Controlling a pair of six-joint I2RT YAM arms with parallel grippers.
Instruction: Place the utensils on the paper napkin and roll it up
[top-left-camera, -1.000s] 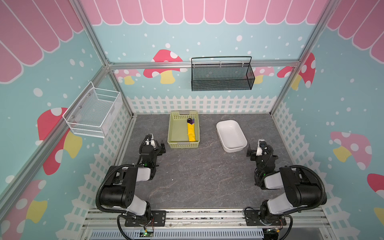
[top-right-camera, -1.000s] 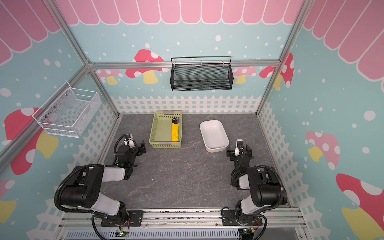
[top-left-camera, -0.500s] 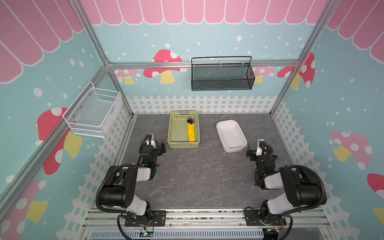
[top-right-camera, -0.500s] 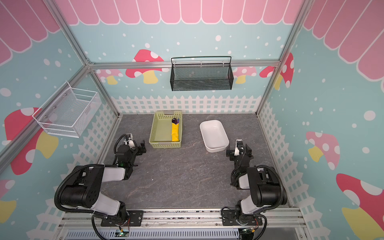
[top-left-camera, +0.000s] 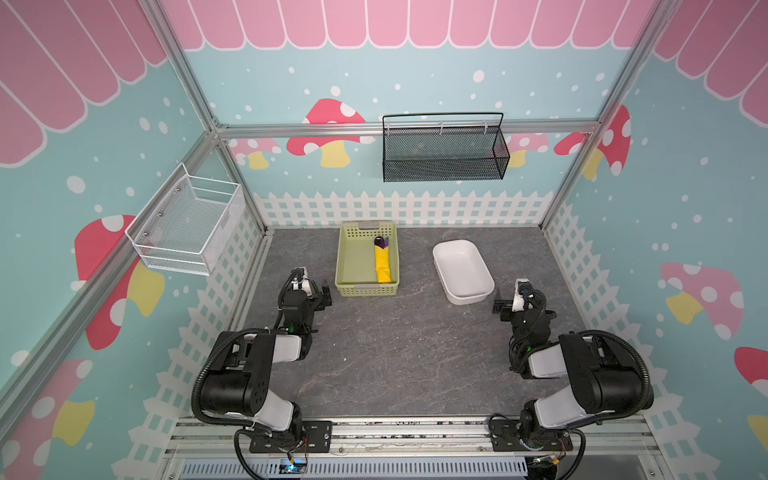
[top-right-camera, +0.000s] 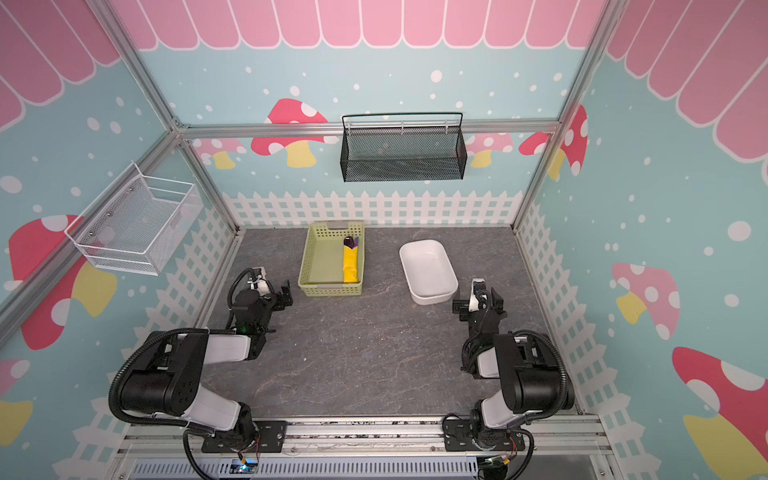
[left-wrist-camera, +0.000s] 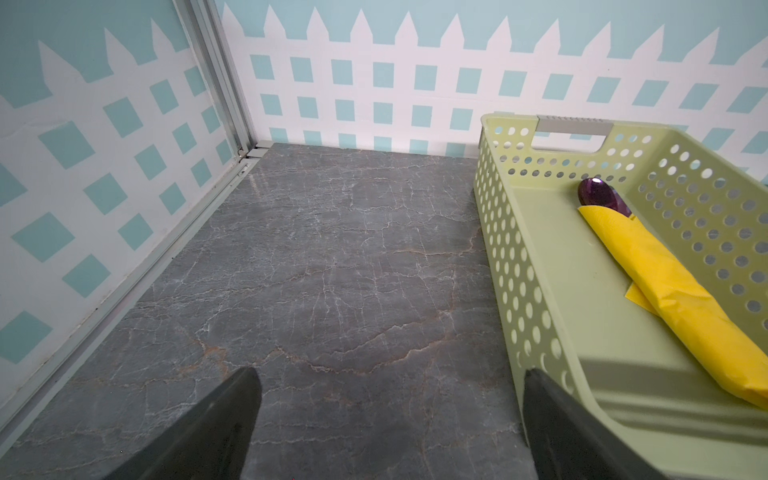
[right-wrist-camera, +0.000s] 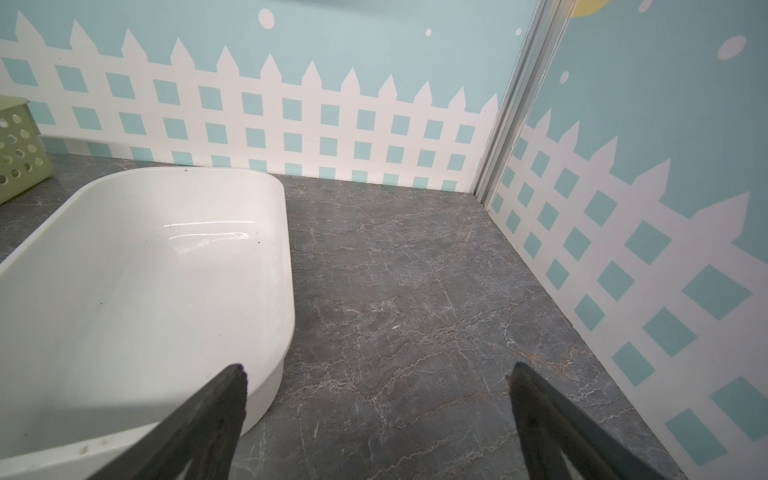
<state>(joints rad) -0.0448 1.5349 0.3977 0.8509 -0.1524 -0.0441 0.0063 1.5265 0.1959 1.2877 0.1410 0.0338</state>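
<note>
The yellow paper napkin (top-left-camera: 382, 266) (top-right-camera: 350, 264) lies rolled into a tube inside the pale green basket (top-left-camera: 368, 289) (top-right-camera: 330, 289), along its right wall. Dark purple heads of the utensils (top-left-camera: 380, 242) (left-wrist-camera: 598, 193) stick out of the roll's far end; their handles are hidden inside the napkin (left-wrist-camera: 673, 291). My left gripper (top-left-camera: 309, 287) (left-wrist-camera: 390, 374) hangs open over bare table just left of the basket's (left-wrist-camera: 519, 266) near corner. Beside the near right corner of a white tray (top-left-camera: 469, 297), my right gripper (top-left-camera: 517, 294) (right-wrist-camera: 377, 369) is open and holds nothing.
The white tray (top-right-camera: 432, 297) (right-wrist-camera: 286, 249) is empty and stands right of the basket. A black mesh basket (top-left-camera: 444, 153) hangs on the back wall and a white wire basket (top-left-camera: 187, 224) on the left wall. Fence-patterned walls close three sides.
</note>
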